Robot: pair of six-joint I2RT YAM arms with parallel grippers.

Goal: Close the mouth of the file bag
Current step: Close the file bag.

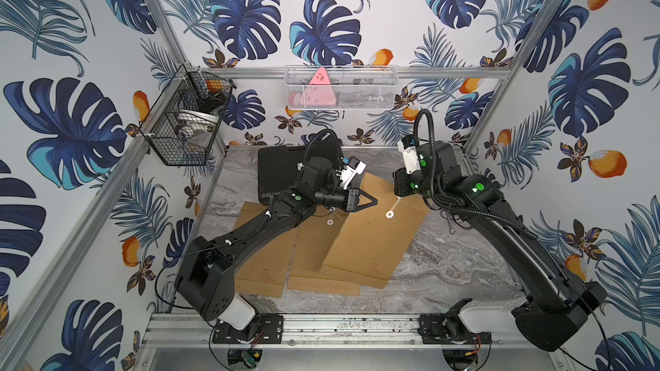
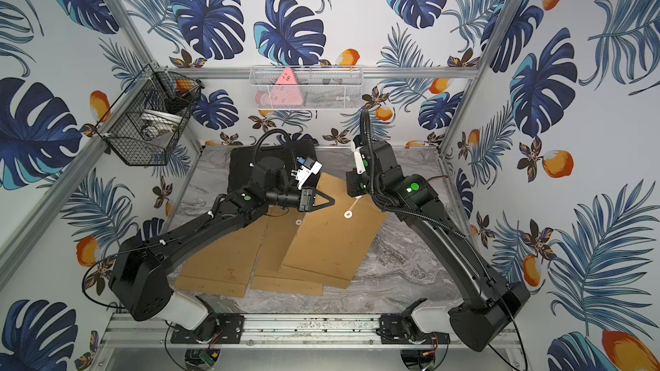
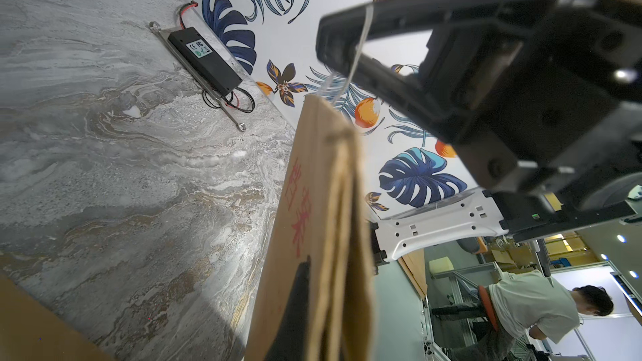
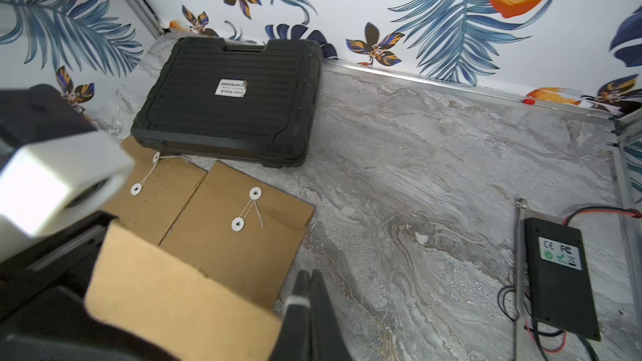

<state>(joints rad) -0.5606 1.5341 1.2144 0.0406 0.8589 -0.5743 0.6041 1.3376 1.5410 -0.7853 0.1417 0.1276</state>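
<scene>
Far left, a black wire basket (image 1: pixel 185 126) hangs on the side wall. L arm (image 1: pixel 250 233) reaches from its base at the near-left corner diagonally toward mid-counter, w/ the wrist bent so the L hand (image 1: pixel 375 201) lies level, pointing right. Behind that wrist a black case (image 1: pixel 278 173) lies flat at the back of the counter (image 1: pixel 446 262). Under the arm a left bag (image 1: pixel 264 265) & a middle bag (image 1: pixel 310 255) lie flat, side by side.

L hand is pressed shut on the file bag (image 1: pixel 375 244). In the left wrist view one finger (image 3: pixel 295 307) lies against the brown paper, and the bag shows edge-on w/ red print. The file bag sits right of centre, partly over the middle bag. Its mouth end is toward the back & raised off the counter, the other end resting down.

A white string (image 1: pixel 394 206) runs from the round washer (image 1: pixel 389 214) up to the R hand (image 4: pixel 308 274). That hand points down over the mouth end, fingers pressed together, pinching the string. R arm (image 1: pixel 500 230) curves in from the near-right base, wrist folded downward. Far right, a black box (image 4: pixel 559 272) w/ wires lies on the counter.
</scene>
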